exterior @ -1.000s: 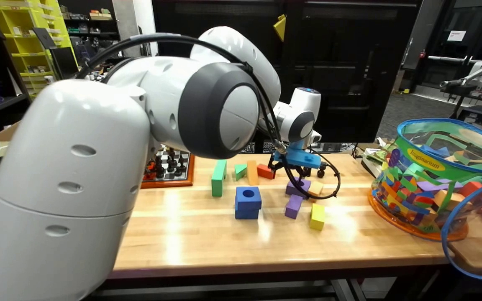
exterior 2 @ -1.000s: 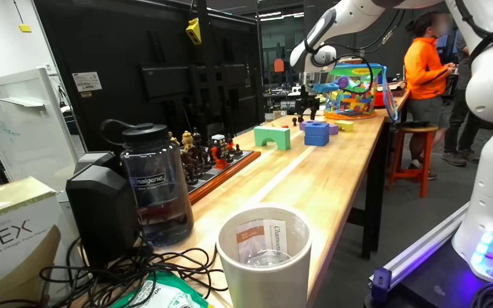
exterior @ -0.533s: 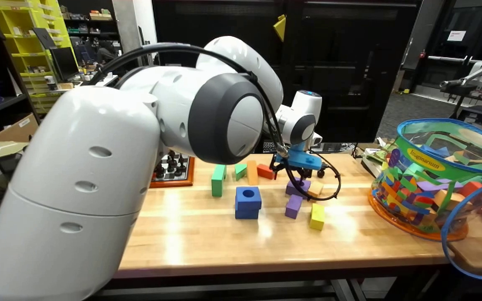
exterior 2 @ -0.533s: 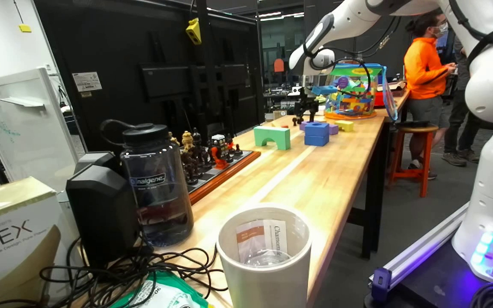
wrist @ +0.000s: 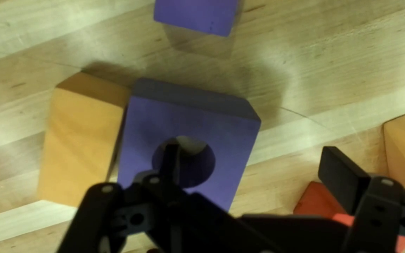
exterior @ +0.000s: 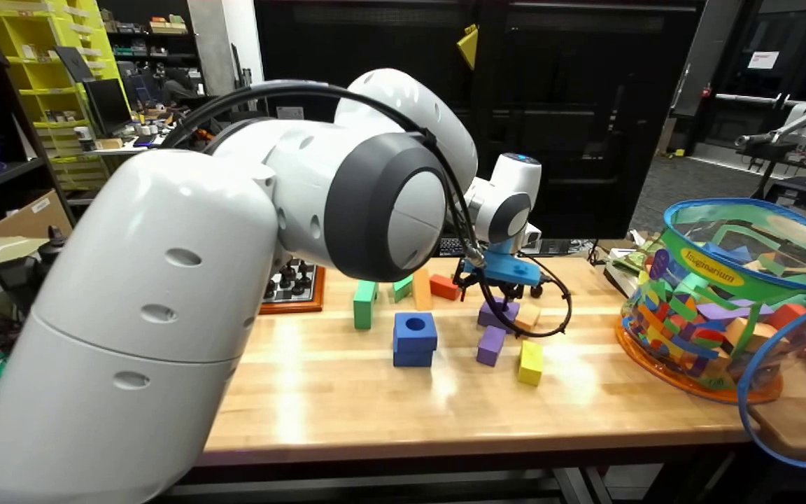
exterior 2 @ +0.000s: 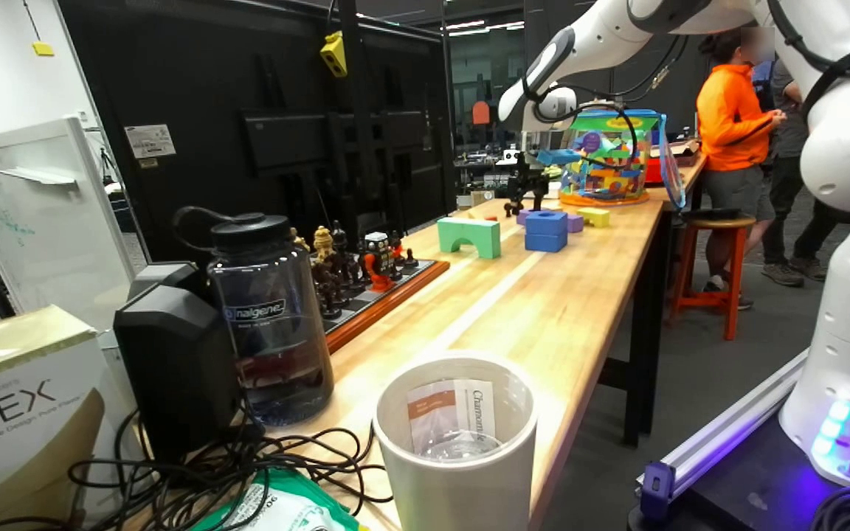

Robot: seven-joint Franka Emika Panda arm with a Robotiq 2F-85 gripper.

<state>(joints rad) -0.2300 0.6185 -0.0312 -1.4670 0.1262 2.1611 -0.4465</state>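
Clearly, the tool (wrist: 254,167) hangs spread apart, one finger hiding part of the holed purple block (wrist: 190,120), contact unclear, the other covering much of a red block (wrist: 317,202).

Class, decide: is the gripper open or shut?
Open: in the wrist view, the gripper has its fingers wide apart, wooden tabletop showing between.

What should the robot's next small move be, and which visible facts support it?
Probably lower the open hand slightly: in the wrist view, one fingertip overlaps the hole in the purple block; the other fingertip stands past its side, so descending might put its wall between them.
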